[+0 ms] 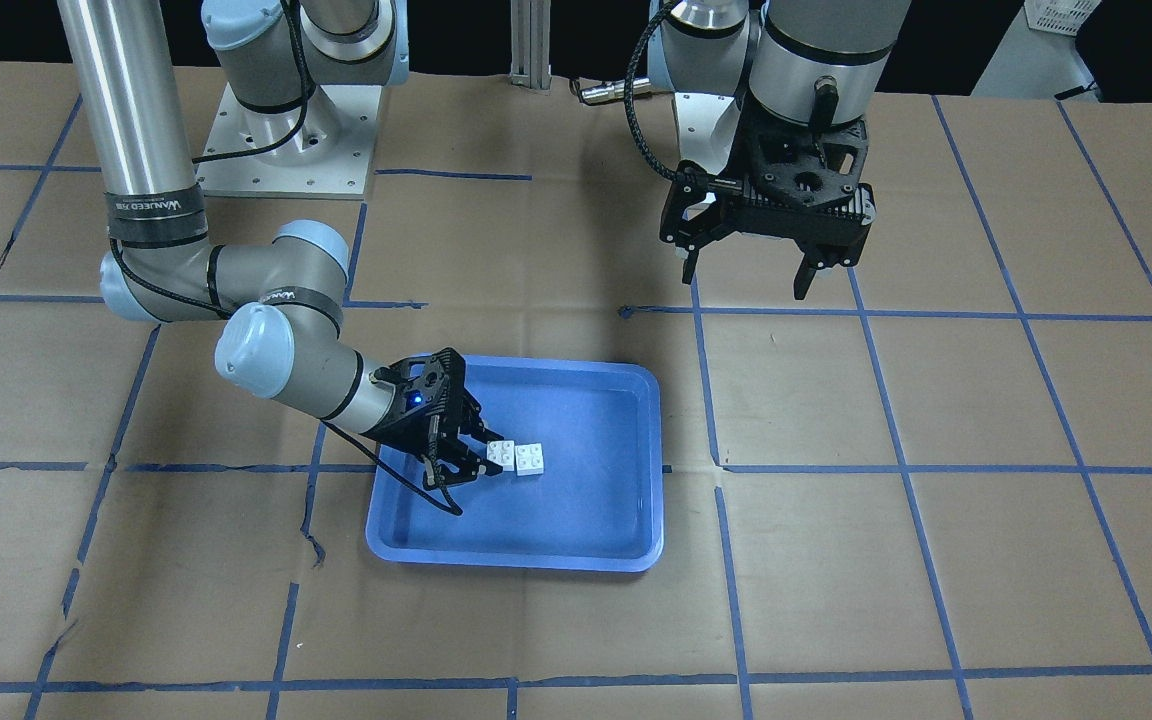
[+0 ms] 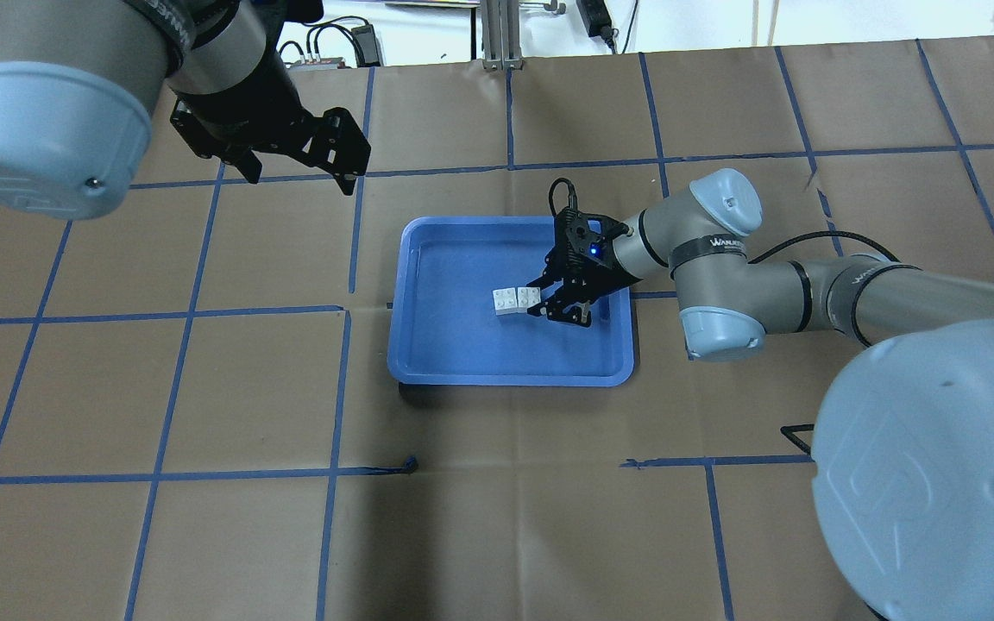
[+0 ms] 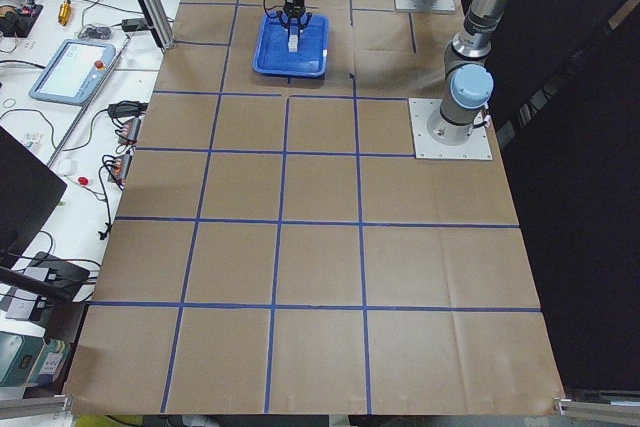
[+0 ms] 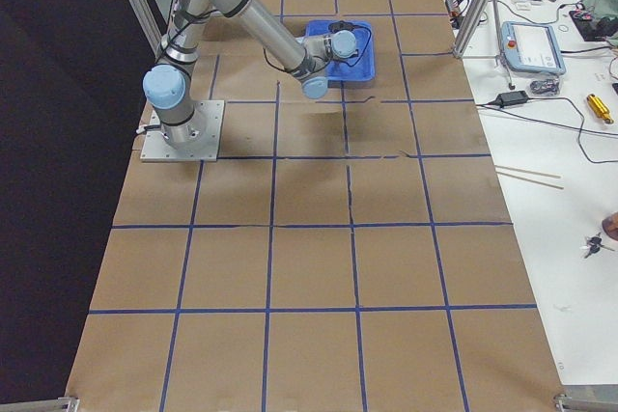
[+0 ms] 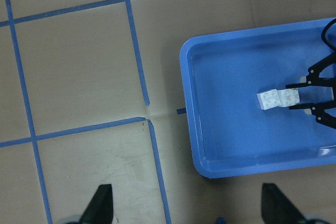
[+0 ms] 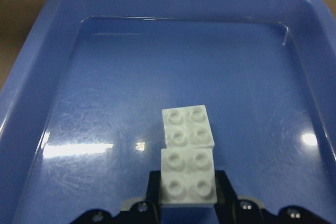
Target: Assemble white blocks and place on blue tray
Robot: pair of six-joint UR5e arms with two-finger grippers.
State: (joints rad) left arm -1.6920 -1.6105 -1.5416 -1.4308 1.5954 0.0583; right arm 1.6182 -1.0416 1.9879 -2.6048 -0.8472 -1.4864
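White blocks (image 6: pixel 188 156) touching end to end on blue tray (image 6: pixel 52 51) floor, nearer one pinched between right gripper (image 6: pixel 188 187) fingertips, other just beyond; left gripper (image 1: pixel 746 280) spread, well apart.

**Layout.** The right pincer (image 6: pixel 188 190) reaches low into the tray (image 6: pixel 47 30) across one short rim. The nearer block (image 6: pixel 188 179) sits on the tray floor between this pincer's fingers (image 6: pixel 221 187); they press it from both sides. The farther block (image 6: pixel 188 125) lies directly ahead of the fingertips, touching the nearer block. Both rest near the middle of the tray. The tray lies on the counter (image 2: pixel 204 388). The left pincer (image 1: pixel 746 282) hangs above the counter, well apart from the tray, which lies ahead of it and to its right.
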